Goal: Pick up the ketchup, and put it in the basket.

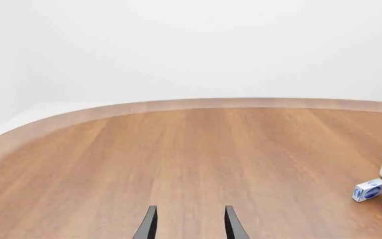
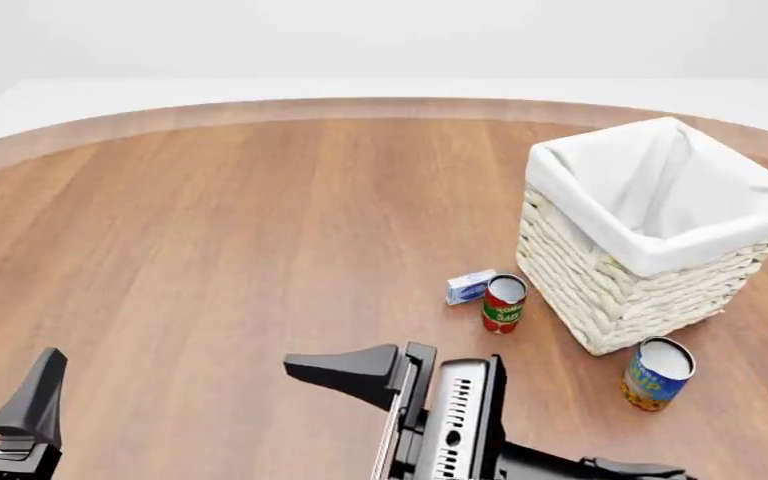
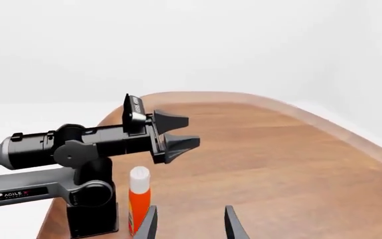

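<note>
Surface [image 2: 224, 220]: wood-grain, rounded far edge, mostly bare on the left half.

Basket [image 2: 598, 290]: upright toward the right edge, white cloth lining folded over the rim. What shows of the inside is lining only; no bottle is seen in it.

Left arm [image 3: 58, 149]: seen from the right wrist view, stretched out level above the surface. Left pincer [image 1: 189, 226] spread, nothing between the tips, pointed at bare wood.

Right pincer [image 3: 189, 226]: spread and empty. In the front view the right arm lies along the near edge, pointing toward the left arm's side.

Blue-and-orange can [image 2: 656, 374]: upright, just off the basket's near corner.

Red-and-green can [image 2: 503, 303]: upright, just beside the basket's left wall. Not part of the task.

Ketchup [image 3: 139, 199]: upright, white cap on top, standing just beside the left arm's base, so by the near edge and well apart from the basket. Out of frame in the front view. In the right wrist view it sits just outside one finger [image 3: 147, 224], not in the gap. Whether it touches that finger cannot be told.

Small blue-and-white box [image 2: 470, 287]: lying flat, just beside the red-and-green can.

Progress, as judged: early. Nothing gripped, nothing delivered. The right pincer looks lined up near the bottle but not around it. Left to do: centre the gap on the bottle, close, lift, carry across toward the right edge, release over the basket.
</note>
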You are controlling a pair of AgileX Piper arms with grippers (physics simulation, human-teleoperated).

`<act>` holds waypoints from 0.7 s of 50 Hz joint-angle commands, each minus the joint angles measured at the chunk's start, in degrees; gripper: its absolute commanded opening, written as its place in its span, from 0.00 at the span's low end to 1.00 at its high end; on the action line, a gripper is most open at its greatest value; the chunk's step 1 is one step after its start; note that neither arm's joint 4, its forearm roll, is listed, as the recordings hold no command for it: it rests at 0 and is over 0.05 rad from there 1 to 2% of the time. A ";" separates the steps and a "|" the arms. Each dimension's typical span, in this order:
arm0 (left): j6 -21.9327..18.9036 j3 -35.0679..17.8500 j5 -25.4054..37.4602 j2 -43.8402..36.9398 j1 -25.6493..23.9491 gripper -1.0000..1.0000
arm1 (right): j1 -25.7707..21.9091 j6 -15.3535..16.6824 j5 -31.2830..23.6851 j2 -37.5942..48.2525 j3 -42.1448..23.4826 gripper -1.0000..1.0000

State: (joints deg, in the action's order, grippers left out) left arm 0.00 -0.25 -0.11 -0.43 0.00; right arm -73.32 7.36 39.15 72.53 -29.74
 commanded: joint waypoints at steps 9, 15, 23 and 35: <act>0.00 0.00 0.00 0.00 0.00 1.00 | -3.34 -2.91 0.50 9.35 -6.07 1.00; 0.00 0.00 0.00 0.00 0.00 1.00 | -4.19 -3.38 0.59 10.38 -7.20 1.00; 0.00 0.00 0.00 0.00 0.00 1.00 | -5.22 -4.11 0.72 12.55 -8.59 1.00; 0.00 0.00 0.00 0.00 0.00 1.00 | -7.53 -8.71 -0.18 15.83 -11.92 1.00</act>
State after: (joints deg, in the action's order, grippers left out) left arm 0.00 -0.25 -0.11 -0.43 0.00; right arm -79.24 1.52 39.35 86.11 -39.43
